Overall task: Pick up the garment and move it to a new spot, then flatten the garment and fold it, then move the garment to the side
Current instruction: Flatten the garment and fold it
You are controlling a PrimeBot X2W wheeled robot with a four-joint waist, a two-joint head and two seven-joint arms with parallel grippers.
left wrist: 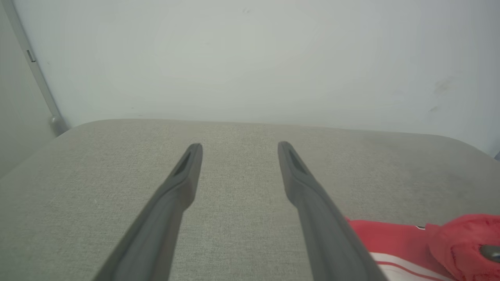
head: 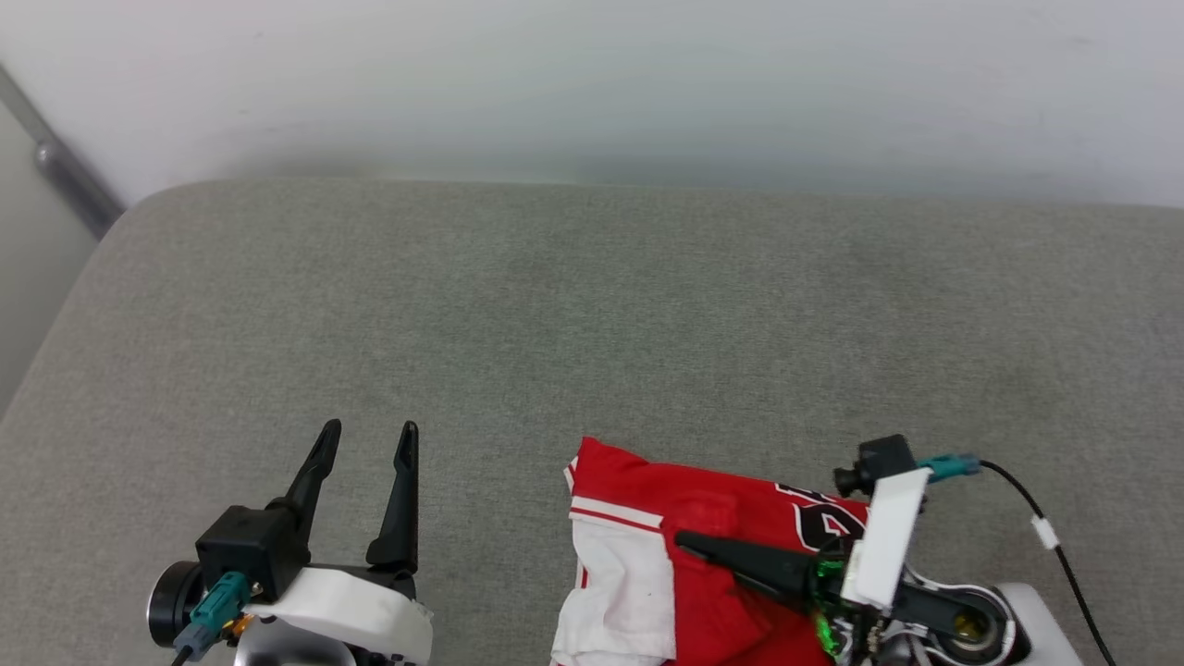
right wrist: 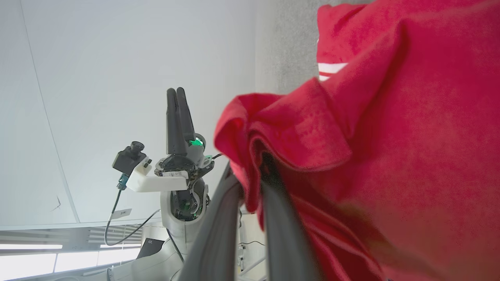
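A grey fabric-covered table (head: 592, 305) with rounded corners stands against a pale blank wall (head: 592, 83). A grey metal bar (head: 65, 176) runs at a slant beside the far left corner. The right pincer (head: 689, 542), its two long dark fingers clenched together, grasps a bunched fold of the bright red soft T-shirt (head: 712, 504); its own wrist view shows the cloth wrapped over the fingertips. The fingers lie across the shirt and point toward the table's left edge. The T-shirt sits crumpled at the near edge, right of the middle. Its white short sleeve (head: 620, 583) and red-and-white striped trim (head: 615, 514) are on the left side, with a black-and-white print (head: 819, 518) toward the right. The left pincer (head: 368, 435) is released, fingers spread, over bare fabric by the near edge. It is apart from the shirt and holds nothing.
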